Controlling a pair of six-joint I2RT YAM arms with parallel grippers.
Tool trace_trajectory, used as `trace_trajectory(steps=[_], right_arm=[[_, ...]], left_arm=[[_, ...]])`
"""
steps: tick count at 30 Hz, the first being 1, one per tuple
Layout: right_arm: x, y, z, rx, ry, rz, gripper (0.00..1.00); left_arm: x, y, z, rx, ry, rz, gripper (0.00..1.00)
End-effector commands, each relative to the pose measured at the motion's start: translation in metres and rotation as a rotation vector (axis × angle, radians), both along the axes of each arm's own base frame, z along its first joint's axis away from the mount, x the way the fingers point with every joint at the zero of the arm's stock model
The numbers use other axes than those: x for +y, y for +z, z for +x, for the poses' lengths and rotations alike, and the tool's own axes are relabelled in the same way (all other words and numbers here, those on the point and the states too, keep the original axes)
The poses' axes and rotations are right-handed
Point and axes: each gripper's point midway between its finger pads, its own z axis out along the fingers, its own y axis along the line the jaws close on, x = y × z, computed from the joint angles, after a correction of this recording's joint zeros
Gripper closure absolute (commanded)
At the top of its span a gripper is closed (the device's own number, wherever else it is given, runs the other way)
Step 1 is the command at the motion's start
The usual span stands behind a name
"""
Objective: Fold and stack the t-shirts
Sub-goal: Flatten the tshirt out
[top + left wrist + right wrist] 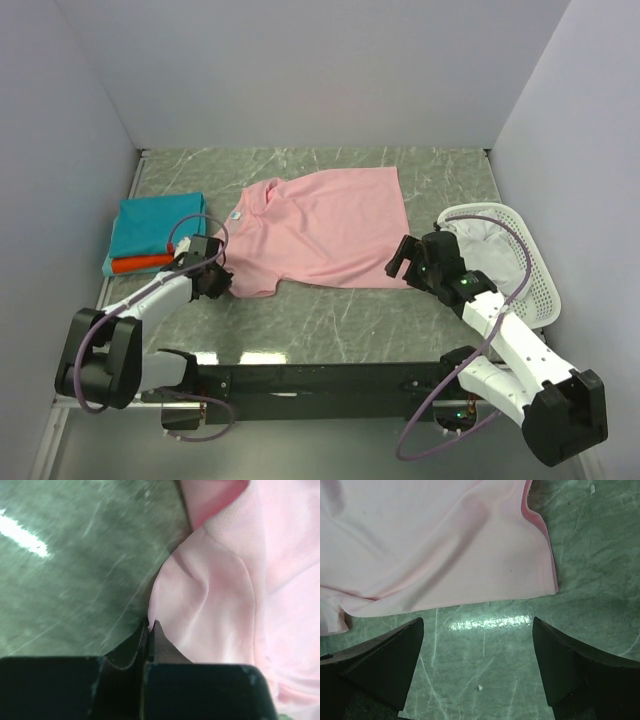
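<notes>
**Q:** What lies at the left of your worktop (330, 325)?
**A:** A folded teal t-shirt (158, 222), flat and roughly square. It rests on a folded orange-red t-shirt (140, 264), of which only the near edge shows. Both are soft, matte cloth. The worktop is glossy grey-green with pale marble-like veins.

**Q:** How does your left gripper (221, 282) stand?
**A:** Its jaws are pressed together on the edge of the near sleeve of the light pink t-shirt (325, 232). In the left wrist view the cloth gathers into soft folds at the pinch.

**Q:** How does that shirt lie?
**A:** It is spread across the middle of the worktop, with the collar to the left and the hem to the right. The cloth is smooth apart from shallow wrinkles.

**Q:** And your right gripper (477, 667)?
**A:** Its jaws are wide apart over bare worktop, just beside the near corner of the hem and clear of the cloth.

**Q:** Which container is present?
**A:** At the right stands a white basket (537, 288) of perforated plastic with rounded corners. White cloth (485, 238) lies inside it.
</notes>
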Motion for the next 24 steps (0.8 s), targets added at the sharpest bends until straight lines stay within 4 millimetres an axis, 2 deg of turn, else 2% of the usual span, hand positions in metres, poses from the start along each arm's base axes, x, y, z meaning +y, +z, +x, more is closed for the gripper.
trace_trajectory(steps=[1, 7, 10, 15, 24], right_arm=[[-0.006, 0.001, 0.001, -0.007, -0.013, -0.033, 0.05], [-0.013, -0.023, -0.010, 0.073, -0.043, -0.062, 0.05], [-0.018, -0.036, -0.014, 0.106, -0.084, -0.077, 0.10], [-0.025, -0.042, -0.015, 0.126, -0.125, -0.103, 0.17], [-0.024, -0.065, -0.032, 0.201, -0.144, -0.119, 0.21]], left_arm=[[0.008, -0.003, -0.025, 0.053, -0.004, 0.034, 0.99], [0.019, 0.014, -0.036, -0.014, 0.063, 0.040, 0.99], [0.026, 0.019, -0.043, -0.043, 0.099, 0.049, 0.99], [0.037, 0.027, -0.054, -0.078, 0.149, 0.068, 0.99], [0.032, 0.028, -0.055, -0.133, 0.138, 0.022, 0.99]])
